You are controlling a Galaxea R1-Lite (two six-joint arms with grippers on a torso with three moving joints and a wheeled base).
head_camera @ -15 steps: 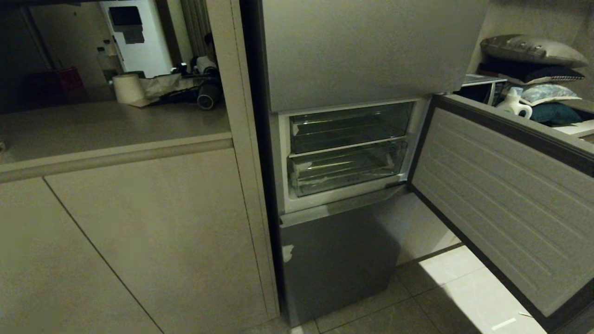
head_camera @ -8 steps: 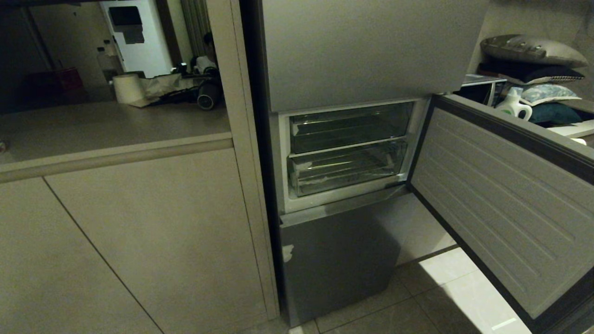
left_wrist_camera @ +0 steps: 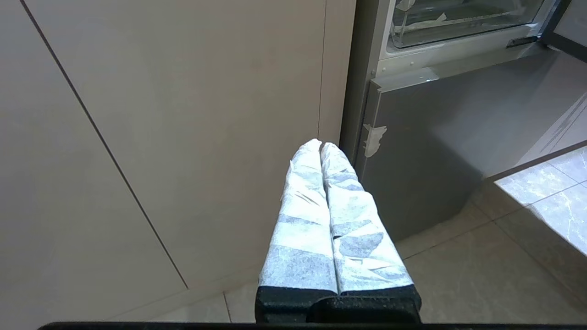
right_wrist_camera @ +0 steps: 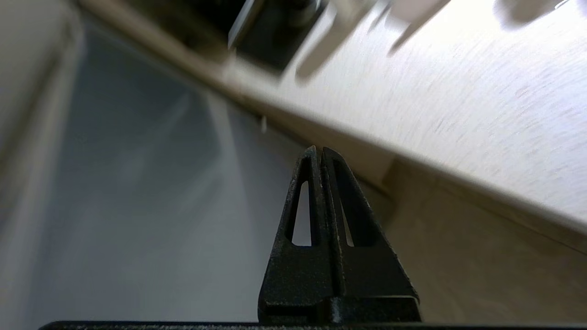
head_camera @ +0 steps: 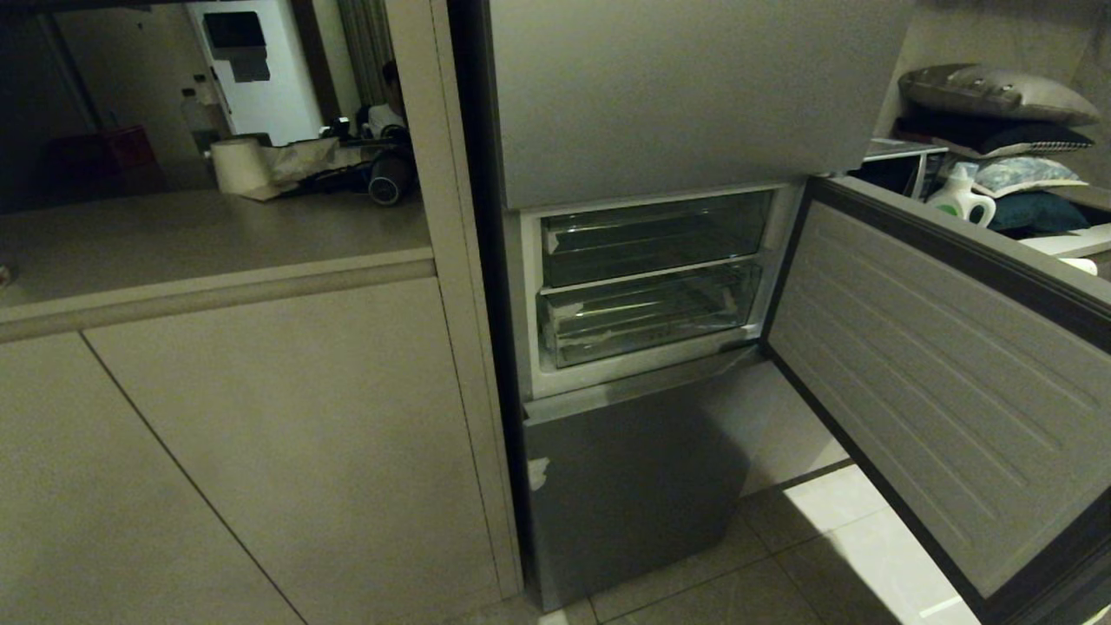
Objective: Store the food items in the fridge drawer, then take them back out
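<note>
Right now the fridge drawer [head_camera: 647,317] sits pushed in behind the open door [head_camera: 937,382], no food visible; left end effector [left_wrist_camera: 321,145] and right end effector [right_wrist_camera: 318,149] both pinched together, empty; drawer looks stiff, light, slick plastic, best hooked by its front lip.

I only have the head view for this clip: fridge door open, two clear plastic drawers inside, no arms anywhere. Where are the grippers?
Observer: The left gripper, wrapped in white tape, is pressed shut. It sits low in front of the beige cabinet panel, beside the grey steel lower fridge door.
Operator: And the right one?
Observer: The right gripper, bare black, is shut too. It points at the edge of a light wooden surface.
Operator: Is either one carrying food?
Observer: No, both are closed on nothing.
</note>
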